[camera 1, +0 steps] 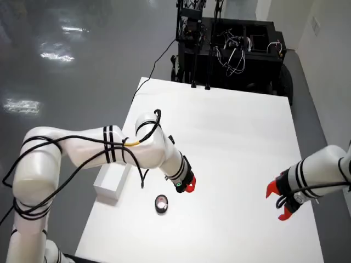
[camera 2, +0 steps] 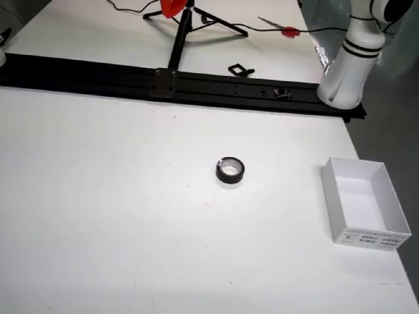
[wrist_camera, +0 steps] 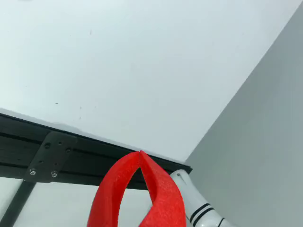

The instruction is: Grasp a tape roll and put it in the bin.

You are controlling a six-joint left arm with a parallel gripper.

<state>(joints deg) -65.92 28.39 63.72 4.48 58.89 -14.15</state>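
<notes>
Overhead view, tape roll [camera 1: 162, 203] beside hand [camera 1: 188, 187]

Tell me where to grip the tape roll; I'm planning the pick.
Come straight down from above. The tape roll lies flat on the table, hole up, nothing touching it, so pinch the ring's wall, one finger in the hole and one outside. The hand looks shut; open it first.

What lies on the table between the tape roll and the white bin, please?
Nothing: in the view from the table's far side, the stretch between the tape roll and the white bin is bare white tabletop.
</notes>
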